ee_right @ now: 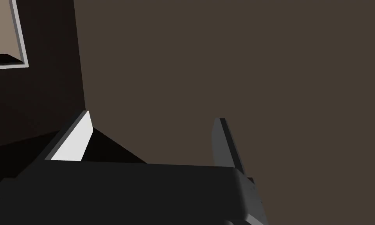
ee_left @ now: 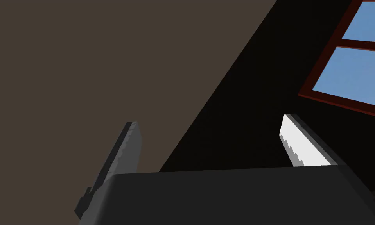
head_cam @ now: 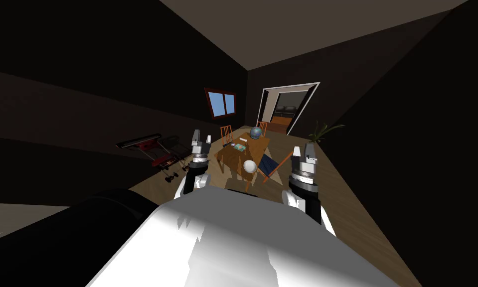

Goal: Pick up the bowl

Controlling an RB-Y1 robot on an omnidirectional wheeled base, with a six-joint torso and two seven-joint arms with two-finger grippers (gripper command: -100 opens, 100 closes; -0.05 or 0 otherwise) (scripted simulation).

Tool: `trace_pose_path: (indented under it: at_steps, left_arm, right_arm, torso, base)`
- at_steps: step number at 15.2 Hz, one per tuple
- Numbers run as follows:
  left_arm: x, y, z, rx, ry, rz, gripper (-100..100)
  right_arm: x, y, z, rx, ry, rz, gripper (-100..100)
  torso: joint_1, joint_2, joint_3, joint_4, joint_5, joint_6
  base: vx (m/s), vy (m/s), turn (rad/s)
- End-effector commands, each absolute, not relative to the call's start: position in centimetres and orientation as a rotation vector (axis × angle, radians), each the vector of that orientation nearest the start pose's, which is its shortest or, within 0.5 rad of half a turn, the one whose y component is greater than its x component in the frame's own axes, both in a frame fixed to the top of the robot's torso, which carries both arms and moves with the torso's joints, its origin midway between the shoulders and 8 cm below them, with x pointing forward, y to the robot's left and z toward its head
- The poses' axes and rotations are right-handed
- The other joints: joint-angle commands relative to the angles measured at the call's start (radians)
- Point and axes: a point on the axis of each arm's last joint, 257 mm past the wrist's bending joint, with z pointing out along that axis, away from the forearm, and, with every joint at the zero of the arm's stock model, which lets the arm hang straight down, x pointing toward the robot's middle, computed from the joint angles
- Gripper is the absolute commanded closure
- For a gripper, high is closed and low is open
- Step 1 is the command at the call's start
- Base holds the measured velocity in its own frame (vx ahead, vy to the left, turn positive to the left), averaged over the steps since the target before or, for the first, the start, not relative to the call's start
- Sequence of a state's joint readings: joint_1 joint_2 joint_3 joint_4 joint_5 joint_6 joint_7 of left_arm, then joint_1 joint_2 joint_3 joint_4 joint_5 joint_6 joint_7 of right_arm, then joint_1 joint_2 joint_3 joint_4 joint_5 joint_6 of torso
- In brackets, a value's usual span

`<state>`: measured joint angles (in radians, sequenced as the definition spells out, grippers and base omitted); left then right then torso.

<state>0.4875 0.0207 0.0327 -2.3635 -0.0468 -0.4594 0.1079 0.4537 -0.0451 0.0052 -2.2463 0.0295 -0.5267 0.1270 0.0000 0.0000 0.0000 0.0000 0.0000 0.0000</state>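
Observation:
A white bowl (head_cam: 249,166) rests on the near end of a wooden table (head_cam: 231,156) across the room, seen in the head view between my two raised arms. My left gripper (head_cam: 199,133) is held up to the left of the table, well short of it, open with nothing between its fingers (ee_left: 130,146). My right gripper (head_cam: 303,149) is held up to the right of the table, also open and empty, its fingers (ee_right: 75,138) standing apart.
The table also carries a globe (head_cam: 255,132), a book (head_cam: 239,147) and small items. Orange chairs (head_cam: 226,133) stand around it, one with a blue seat (head_cam: 270,166) beside the bowl. A keyboard on a stand (head_cam: 140,141) lies left, a plant (head_cam: 321,131) right, a doorway (head_cam: 287,109) behind.

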Motion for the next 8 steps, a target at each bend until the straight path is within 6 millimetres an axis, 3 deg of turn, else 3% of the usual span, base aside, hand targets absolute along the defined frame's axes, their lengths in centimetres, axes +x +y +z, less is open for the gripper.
trace_pose_path:
  at_steps: [1, 3, 8]
  left_arm:
    - [33.3, 27.7, 5.8, -0.606, 0.591, -1.357, 0]
    - [33.3, 27.7, 5.8, -0.606, 0.591, -1.357, 0]
    - [33.3, 27.7, 5.8, -0.606, 0.591, -1.357, 0]
  right_arm:
    - [35.6, -25.8, 2.1, 0.500, 0.719, 1.187, -100]
    - [36.0, -25.4, 1.6, 0.484, 0.748, 1.181, -100]
    - [37.9, -23.4, -2.2, 0.405, 0.910, 1.134, -100]
  torso:
    - [0.000, 0.000, 0.000, 0.000, 0.000, 0.000]
    - [0.001, 0.001, 0.000, 0.000, 0.000, 0.000]
    - [0.003, 0.002, 0.001, 0.000, 0.001, 0.000]
  base:
    - [-0.006, 0.012, 0.071]
    - [-0.019, 0.029, 0.106]
    - [-0.027, 0.045, 0.115]
